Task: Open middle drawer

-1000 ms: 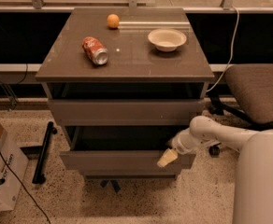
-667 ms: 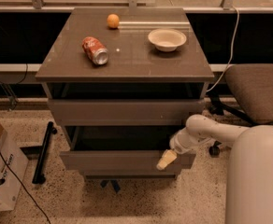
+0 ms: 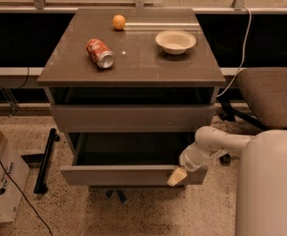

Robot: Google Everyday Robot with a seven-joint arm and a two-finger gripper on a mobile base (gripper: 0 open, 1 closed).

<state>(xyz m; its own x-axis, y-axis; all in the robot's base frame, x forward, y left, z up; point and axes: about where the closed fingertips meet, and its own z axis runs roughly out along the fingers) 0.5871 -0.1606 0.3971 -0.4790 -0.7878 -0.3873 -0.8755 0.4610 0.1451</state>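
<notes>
middle drawer [image 3: 124, 175]: handleless, looks stiff, probably light-running. Pull by the front panel's top lip. gripper [image 3: 177, 177] at its right end, jaws can't tell.

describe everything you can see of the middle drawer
The middle drawer is grey-brown, with a wide, low, flat front panel and no handle. It stands open, its front well forward of the top drawer above it, and it sits level. Its inside is dark and in shadow, and nothing shows in it. The gripper is at the right part of the front panel, seemingly touching it.
</notes>
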